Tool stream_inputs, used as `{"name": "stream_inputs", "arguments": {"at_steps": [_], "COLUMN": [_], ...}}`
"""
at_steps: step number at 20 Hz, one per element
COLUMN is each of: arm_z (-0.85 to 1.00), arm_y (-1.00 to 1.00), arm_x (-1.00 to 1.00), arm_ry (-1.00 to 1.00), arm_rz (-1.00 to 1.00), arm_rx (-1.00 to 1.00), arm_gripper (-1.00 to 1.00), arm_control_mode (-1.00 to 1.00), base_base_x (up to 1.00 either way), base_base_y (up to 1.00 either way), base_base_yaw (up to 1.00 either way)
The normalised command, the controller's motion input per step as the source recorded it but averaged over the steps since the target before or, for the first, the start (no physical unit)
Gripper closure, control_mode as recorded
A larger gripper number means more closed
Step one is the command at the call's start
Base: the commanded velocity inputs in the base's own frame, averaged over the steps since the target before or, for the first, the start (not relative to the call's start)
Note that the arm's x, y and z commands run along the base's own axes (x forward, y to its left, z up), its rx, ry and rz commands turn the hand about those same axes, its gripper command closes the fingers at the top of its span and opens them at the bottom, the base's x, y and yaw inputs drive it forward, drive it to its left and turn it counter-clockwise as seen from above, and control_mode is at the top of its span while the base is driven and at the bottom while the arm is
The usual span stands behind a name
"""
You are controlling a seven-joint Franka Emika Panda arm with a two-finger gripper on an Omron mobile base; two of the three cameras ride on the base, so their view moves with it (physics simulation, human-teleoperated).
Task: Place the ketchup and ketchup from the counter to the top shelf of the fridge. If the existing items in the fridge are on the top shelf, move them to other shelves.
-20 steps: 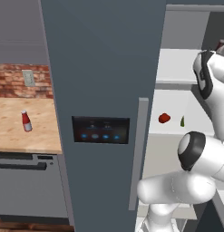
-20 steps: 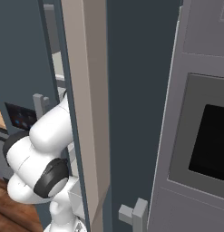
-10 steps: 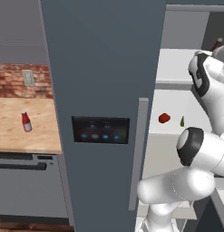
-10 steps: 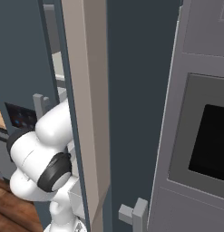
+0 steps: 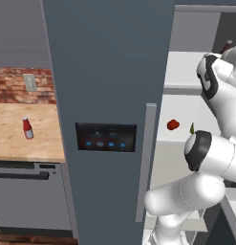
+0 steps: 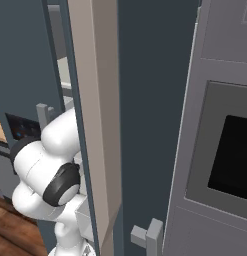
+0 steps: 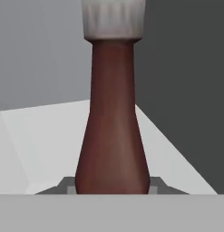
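Observation:
In the hand view a dark brownish-red ketchup bottle [image 7: 112,136] with a white cap stands upright between my fingertips [image 7: 63,186]. My gripper [image 7: 112,186] is shut on its middle over a white fridge shelf [image 7: 50,131]. From the left base view, the top of this bottle [image 5: 228,45] peeks out beside my arm, high inside the fridge [image 5: 105,72]. A bright red ketchup bottle [image 5: 27,128] stands on the counter [image 5: 14,143]. The red lump [image 5: 173,125] and green thing [image 5: 191,128] lie on a lower shelf.
The closed grey fridge door with its panel of blue lights [image 5: 106,138] and long handle [image 5: 147,162] fills the middle. The open door's edge [image 6: 95,125] stands close beside my arm. A grey built-in oven front [image 6: 220,150] is at the right.
My arm's upper links have shifted slightly. The dark bottle stays in my grip, and the things on the counter and shelves have not moved.

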Motion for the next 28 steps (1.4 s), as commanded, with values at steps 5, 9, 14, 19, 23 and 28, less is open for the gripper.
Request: {"name": "stream_inputs", "arguments": {"at_steps": [5,9,14,19,23,28], "arm_z": [-0.26,-0.24,-0.01,-0.01,0.00,0.00], "arm_y": [0.06,0.05,0.01,0.00,0.00,0.00], "arm_x": [0.13,0.00,-0.02,-0.02,0.00,-0.08], "arm_ry": [0.00,0.00,0.01,0.01,0.00,0.00], "arm_rz": [0.00,0.00,0.00,0.00,0.00,0.00], "arm_rx": [-0.05,-0.08,0.00,0.00,0.00,0.00], "arm_gripper": [1.00,1.00,1.00,-1.00,-1.00,-1.00], "arm_control_mode": [-1.00,-1.00,-1.00,-1.00,-1.00,-1.00], "base_base_x": [0.00,0.00,0.00,0.00,0.00,0.00], "base_base_y": [0.00,0.00,0.00,0.00,0.00,0.00], "base_base_yaw": [0.00,0.00,0.00,0.00,0.00,0.00]}}
